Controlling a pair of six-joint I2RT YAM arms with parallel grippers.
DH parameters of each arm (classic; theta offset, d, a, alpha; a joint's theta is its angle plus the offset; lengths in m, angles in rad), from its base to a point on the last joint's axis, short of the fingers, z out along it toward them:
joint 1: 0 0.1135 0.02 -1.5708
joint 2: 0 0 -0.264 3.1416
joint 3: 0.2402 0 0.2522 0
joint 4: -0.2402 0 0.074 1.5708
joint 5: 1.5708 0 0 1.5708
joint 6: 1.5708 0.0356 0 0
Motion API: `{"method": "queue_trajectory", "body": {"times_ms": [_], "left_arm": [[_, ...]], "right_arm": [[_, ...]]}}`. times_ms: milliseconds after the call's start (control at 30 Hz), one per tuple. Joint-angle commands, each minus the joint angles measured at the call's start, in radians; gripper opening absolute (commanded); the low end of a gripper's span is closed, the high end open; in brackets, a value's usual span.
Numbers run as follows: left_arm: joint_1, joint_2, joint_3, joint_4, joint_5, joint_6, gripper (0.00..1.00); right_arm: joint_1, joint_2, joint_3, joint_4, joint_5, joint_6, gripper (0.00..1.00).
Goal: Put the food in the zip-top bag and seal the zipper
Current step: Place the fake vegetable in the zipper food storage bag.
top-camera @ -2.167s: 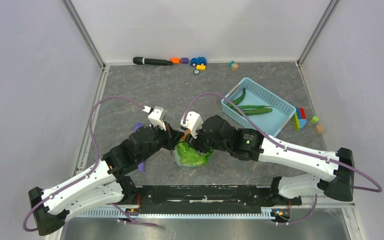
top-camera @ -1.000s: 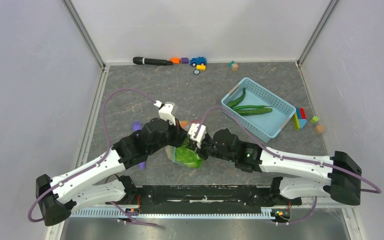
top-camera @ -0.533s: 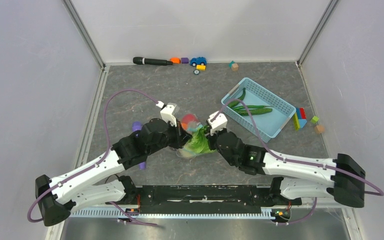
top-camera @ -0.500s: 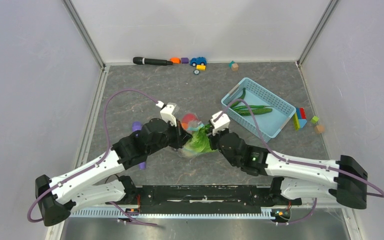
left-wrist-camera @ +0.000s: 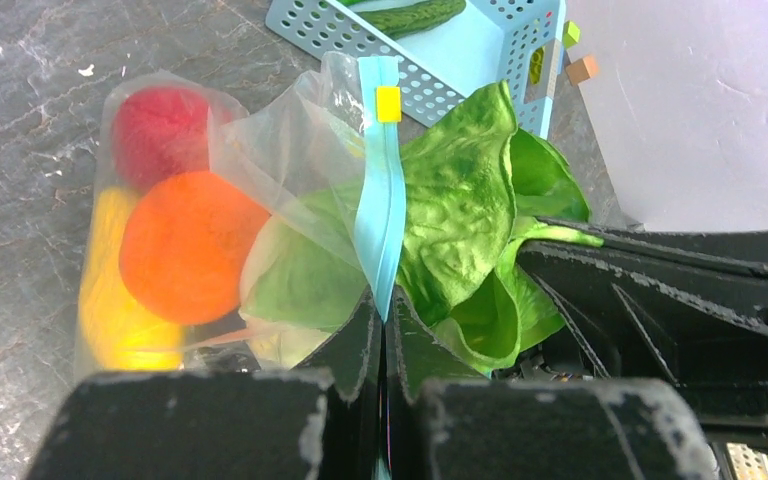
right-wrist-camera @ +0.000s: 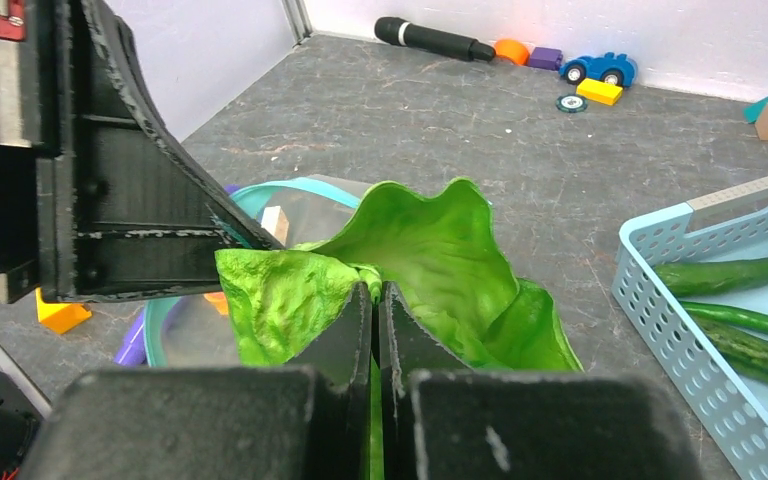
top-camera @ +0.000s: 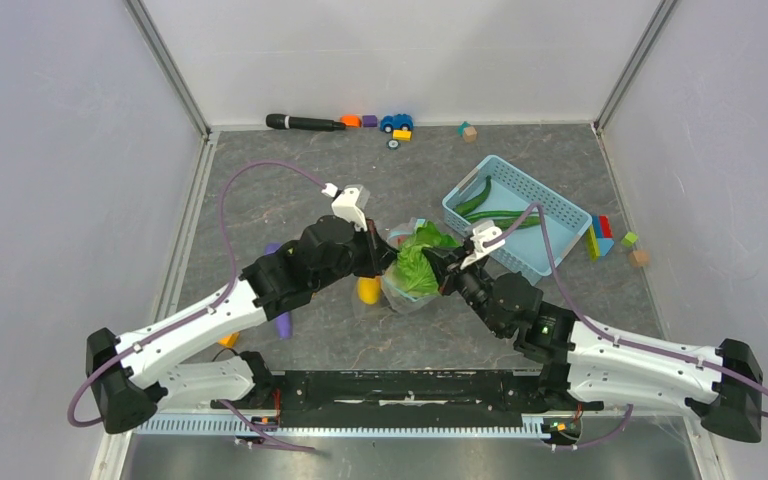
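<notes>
The clear zip-top bag hangs from my left gripper, which is shut on the teal zipper below its yellow slider. Inside the bag I see a red fruit, an orange and a yellow mango. My right gripper is shut on the green lettuce at the bag's mouth. Some leaf shows behind the plastic and the rest sticks out past the zipper. In the top view the left gripper, lettuce and right gripper meet mid-table.
A light-blue basket with long green pods stands right of the right wrist. A purple piece lies partly under the left arm. A black stick, toy car and blocks lie along the back and right edges.
Both grippers have carried the bag and lettuce up and to the right, toward the basket. The lettuce now stands above the bag's mouth instead of lying low between the wrists.
</notes>
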Motion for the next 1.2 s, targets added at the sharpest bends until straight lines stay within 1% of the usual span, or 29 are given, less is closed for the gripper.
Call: {"method": "queue_trajectory", "body": {"times_ms": [0,167,233,267,333,400,467,533,633,667,800,867,900,1067,1100,1167], "left_arm": [[-0.011,0.027,0.045,0.032,-0.020,-0.100,0.02],[-0.010,0.033,0.041,0.035,-0.038,-0.120,0.02],[-0.010,0.029,0.036,0.036,-0.049,-0.121,0.02],[-0.011,0.026,0.032,0.037,-0.056,-0.122,0.02],[-0.010,0.018,0.028,0.041,-0.064,-0.122,0.02],[-0.011,0.009,0.021,0.042,-0.078,-0.121,0.02],[-0.011,-0.002,0.012,0.041,-0.101,-0.124,0.02],[-0.011,-0.012,0.002,0.044,-0.115,-0.126,0.02],[-0.011,-0.024,-0.008,0.046,-0.126,-0.126,0.02],[-0.011,-0.027,-0.011,0.046,-0.131,-0.126,0.02],[-0.011,-0.038,-0.020,0.041,-0.148,-0.127,0.02],[-0.010,-0.045,-0.021,0.035,-0.157,-0.127,0.02],[-0.010,-0.048,-0.021,0.034,-0.160,-0.125,0.02],[-0.010,-0.058,-0.031,0.030,-0.166,-0.125,0.02],[-0.010,-0.059,-0.033,0.030,-0.165,-0.125,0.02],[-0.011,-0.058,-0.033,0.029,-0.163,-0.127,0.02]], "right_arm": [[-0.002,0.016,0.016,0.056,-0.043,0.004,0.00],[-0.002,0.129,0.120,-0.130,-0.007,-0.020,0.00],[-0.002,0.151,0.140,-0.165,-0.004,-0.022,0.00],[-0.002,0.154,0.140,-0.167,-0.008,-0.025,0.02],[-0.002,0.144,0.140,-0.169,-0.013,-0.029,0.18],[-0.002,0.123,0.136,-0.169,-0.020,-0.034,0.42],[-0.002,0.089,0.129,-0.168,-0.025,-0.037,0.61],[-0.002,0.057,0.123,-0.169,-0.033,-0.036,0.75],[-0.002,0.012,0.122,-0.181,-0.041,-0.031,0.93],[-0.002,0.001,0.122,-0.189,-0.042,-0.028,0.98],[-0.004,-0.040,0.150,-0.262,-0.021,0.017,0.98],[-0.006,-0.064,0.161,-0.325,0.026,0.069,0.98],[-0.009,-0.074,0.169,-0.369,0.064,0.101,0.98],[-0.040,-0.127,0.206,-0.682,0.405,0.335,0.98],[-0.057,-0.139,0.205,-0.730,0.440,0.379,0.98],[-0.097,-0.164,0.197,-0.822,0.445,0.437,0.98]]}}
